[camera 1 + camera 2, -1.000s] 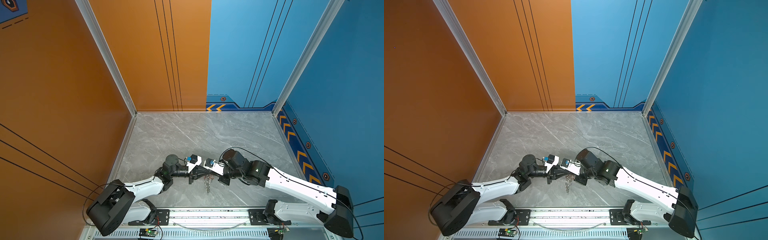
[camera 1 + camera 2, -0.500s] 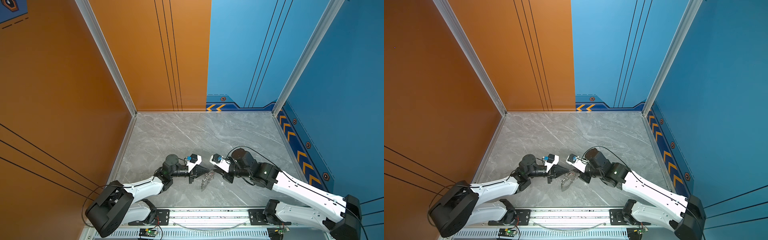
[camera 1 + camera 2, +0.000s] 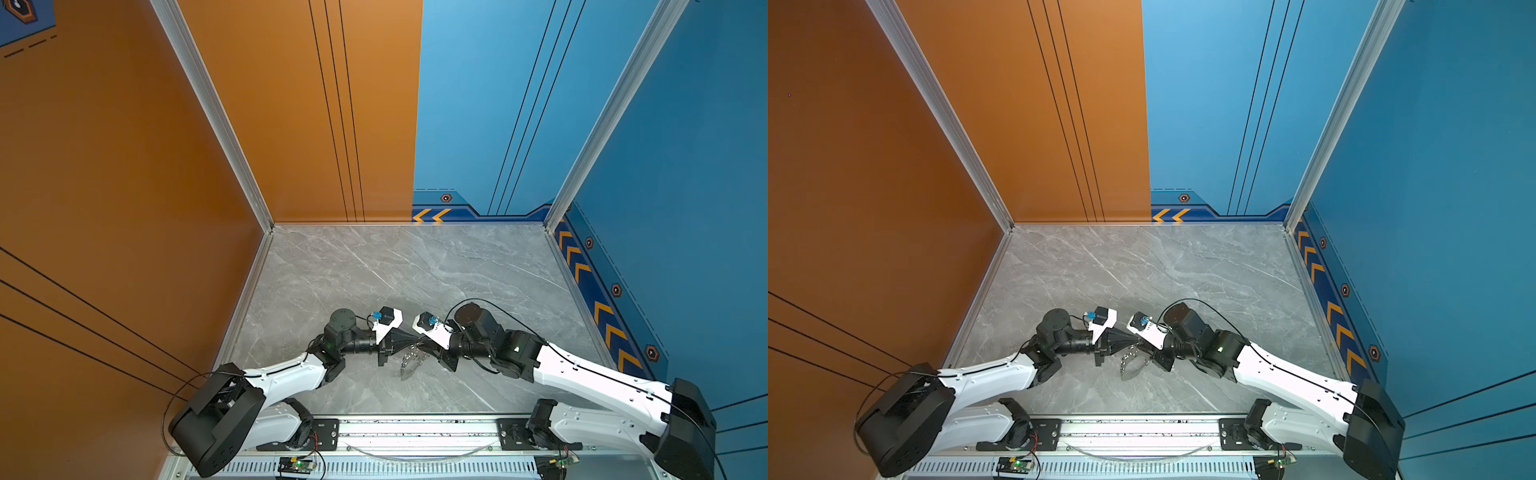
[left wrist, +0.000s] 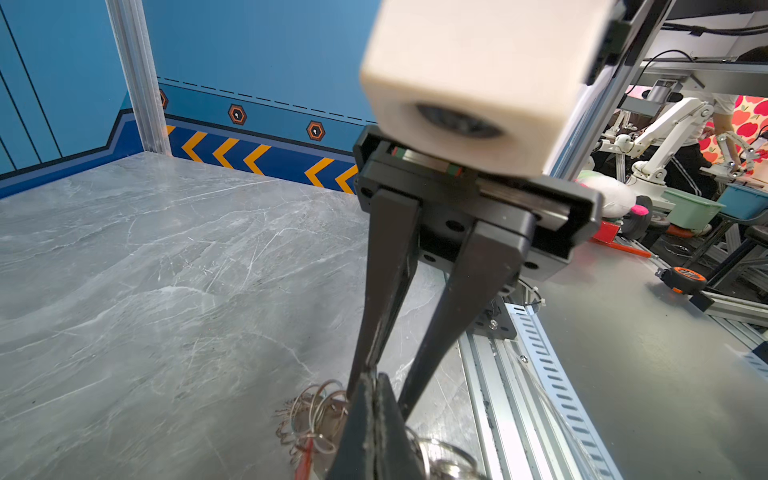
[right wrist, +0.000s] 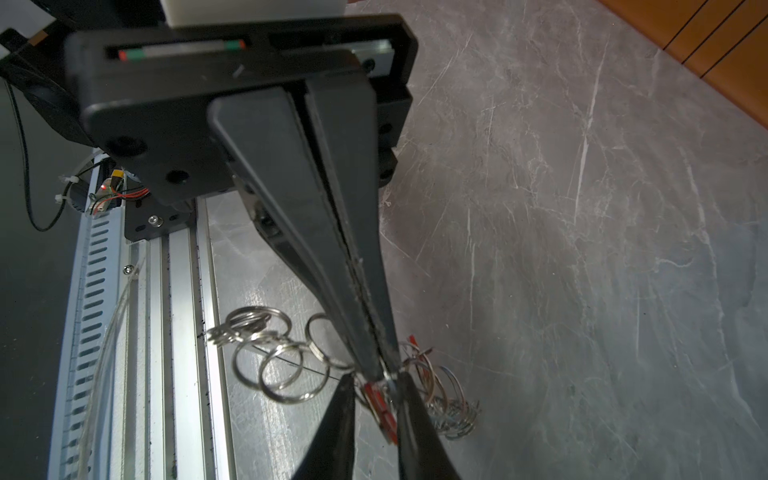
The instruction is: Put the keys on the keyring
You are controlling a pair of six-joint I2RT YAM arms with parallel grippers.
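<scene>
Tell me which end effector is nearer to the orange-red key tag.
Right, narrowly. The tag lies between the right end effector's open fingers; the left end effector's shut tip meets one end of the tag from the opposite side.

Left gripper [image 5: 376, 369] has its jaws pressed tight together, tip down among the keyring [image 5: 245, 318] loops. Right gripper [image 5: 375, 376] has its fingers [image 5: 336, 424] spread either side of that tip, with an orange-red key tag [image 5: 380, 409] sitting between them. Silver rings fan out both ways over the grey marble table [image 5: 582, 249]. Can't tell what's actually pinched.
</scene>
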